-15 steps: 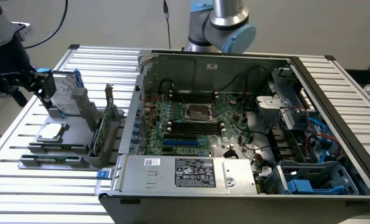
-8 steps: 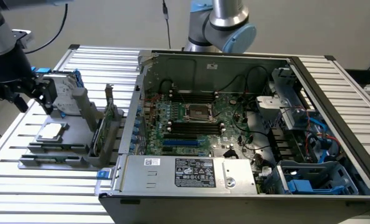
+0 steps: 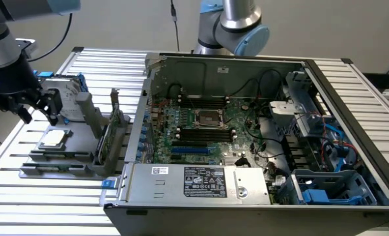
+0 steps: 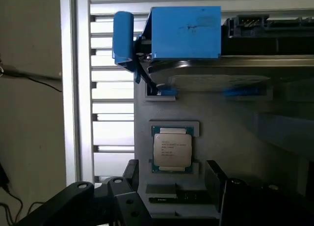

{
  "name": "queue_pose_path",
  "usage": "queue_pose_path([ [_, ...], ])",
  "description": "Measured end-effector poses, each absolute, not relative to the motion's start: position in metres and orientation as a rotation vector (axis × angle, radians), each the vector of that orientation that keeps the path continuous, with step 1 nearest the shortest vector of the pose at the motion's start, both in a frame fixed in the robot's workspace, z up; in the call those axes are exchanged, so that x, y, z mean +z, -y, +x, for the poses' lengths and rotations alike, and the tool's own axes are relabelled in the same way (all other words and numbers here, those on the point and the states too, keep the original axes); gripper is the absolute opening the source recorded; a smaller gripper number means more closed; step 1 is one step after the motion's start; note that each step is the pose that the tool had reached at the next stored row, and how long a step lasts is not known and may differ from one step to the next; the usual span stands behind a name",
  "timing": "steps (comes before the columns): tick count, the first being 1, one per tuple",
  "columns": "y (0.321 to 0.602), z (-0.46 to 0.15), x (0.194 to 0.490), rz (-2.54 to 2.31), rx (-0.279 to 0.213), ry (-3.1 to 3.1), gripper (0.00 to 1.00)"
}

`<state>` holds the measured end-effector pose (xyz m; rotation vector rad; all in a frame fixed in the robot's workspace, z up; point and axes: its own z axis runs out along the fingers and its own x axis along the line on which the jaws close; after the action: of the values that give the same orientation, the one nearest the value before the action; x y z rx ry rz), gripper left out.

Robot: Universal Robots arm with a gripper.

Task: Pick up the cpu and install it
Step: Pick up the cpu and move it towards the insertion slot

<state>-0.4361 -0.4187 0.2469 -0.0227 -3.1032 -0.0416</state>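
Observation:
The cpu is a small square chip with a silver metal top, lying flat in a recess of a grey holder on the slatted table, at the exterior view's left. My gripper hangs above and a little behind it, open, with nothing between the black fingers. In the wrist view the cpu lies on the grey holder, and my gripper has its two fingers spread on either side of the chip, not touching it. The motherboard's socket sits in the middle of the open computer case.
A hard drive in a blue frame stands on the holder just beyond the cpu. Upright grey brackets rise between the holder and the case wall. A second robot arm stands behind the case. The power supply fills the left part of the case's front.

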Motion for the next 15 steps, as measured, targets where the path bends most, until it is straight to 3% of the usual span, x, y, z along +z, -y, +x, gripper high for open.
queue_pose_path([
  [15, 0.421, -0.432, 0.22, -0.011, -0.041, 3.103, 0.65],
])
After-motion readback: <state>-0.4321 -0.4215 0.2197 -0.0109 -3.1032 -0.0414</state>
